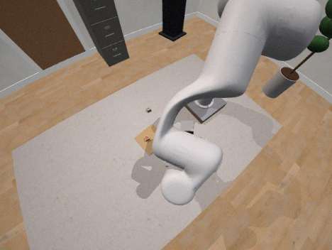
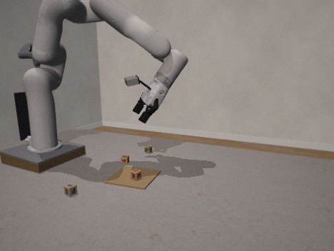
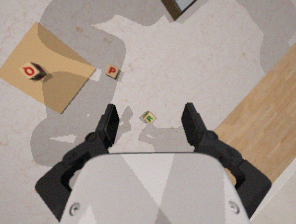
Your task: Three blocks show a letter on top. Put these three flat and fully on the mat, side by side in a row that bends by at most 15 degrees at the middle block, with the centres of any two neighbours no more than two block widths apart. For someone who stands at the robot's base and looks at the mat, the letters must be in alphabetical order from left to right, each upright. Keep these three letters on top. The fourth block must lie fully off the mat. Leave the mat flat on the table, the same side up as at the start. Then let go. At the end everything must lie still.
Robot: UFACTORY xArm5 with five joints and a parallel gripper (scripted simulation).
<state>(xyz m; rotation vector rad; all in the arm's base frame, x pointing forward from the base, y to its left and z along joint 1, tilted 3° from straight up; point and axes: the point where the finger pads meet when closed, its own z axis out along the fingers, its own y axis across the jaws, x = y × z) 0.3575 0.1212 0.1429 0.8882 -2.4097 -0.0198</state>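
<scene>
The tan mat (image 1: 150,150) (image 2: 118,178) (image 3: 60,95) lies flat. A wooden block with a red O on top (image 1: 147,138) (image 2: 135,175) (image 3: 31,71) stands on it. A block with a red P on top (image 2: 125,159) (image 3: 112,71) is off the mat, near one corner. A block with a green R on top (image 2: 148,150) (image 3: 148,117) is off the mat, farther out. A blue-marked block (image 1: 148,109) (image 2: 71,190) is off the mat on the other side; its top letter is unreadable. My gripper (image 2: 140,115) (image 3: 150,111) is open, empty and tilted, high above the floor, with R showing between its fingers in the wrist view.
The robot's base plate (image 1: 210,114) (image 2: 53,157) stands on the grey surface beyond the P block. In the top view the arm (image 1: 188,149) hides the P and R blocks and part of the mat. A potted plant (image 1: 280,83) and a cabinet (image 1: 106,32) stand farther away.
</scene>
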